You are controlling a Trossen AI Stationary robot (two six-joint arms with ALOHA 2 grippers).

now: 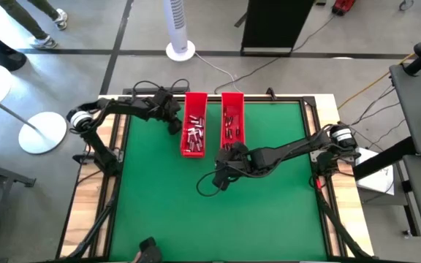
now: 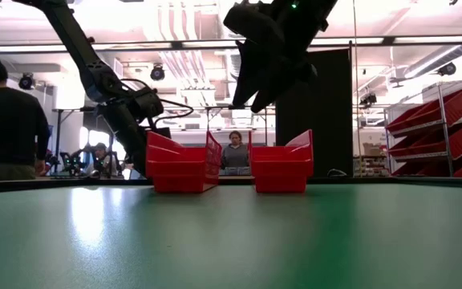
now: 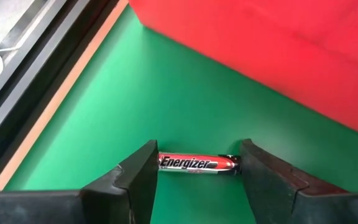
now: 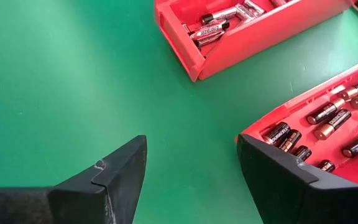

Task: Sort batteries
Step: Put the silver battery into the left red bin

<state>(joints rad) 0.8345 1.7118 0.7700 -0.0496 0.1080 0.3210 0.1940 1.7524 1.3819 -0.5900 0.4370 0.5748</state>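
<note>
Two long red trays stand side by side at the far middle of the green mat. The left tray (image 1: 184, 139) holds silvery batteries (image 4: 219, 25). The right tray (image 1: 242, 124) holds darker, copper-tipped batteries (image 4: 328, 124). My left gripper (image 1: 174, 123) is just left of the left tray, shut on a red and silver Energizer battery (image 3: 194, 163). My right gripper (image 1: 229, 155) hangs open above the mat at the right tray's near end, raised well off the table (image 2: 251, 100), with nothing between its fingers (image 4: 191, 149). My left gripper has the battery lengthwise between its two fingers, one end (image 3: 163, 163) against one finger's inner face and the other end (image 3: 232, 164) against the other's. The battery lies level next to the left tray's outer wall (image 3: 278, 56). Whether it rests on the mat, I cannot tell.
A black cable (image 1: 209, 184) loops above the mat near my right gripper. The mat's near half (image 1: 218, 226) is open green surface. A wooden border with black rails (image 1: 108, 157) frames the mat. A white fan (image 1: 180, 29) stands beyond the far edge, and people show in the room behind.
</note>
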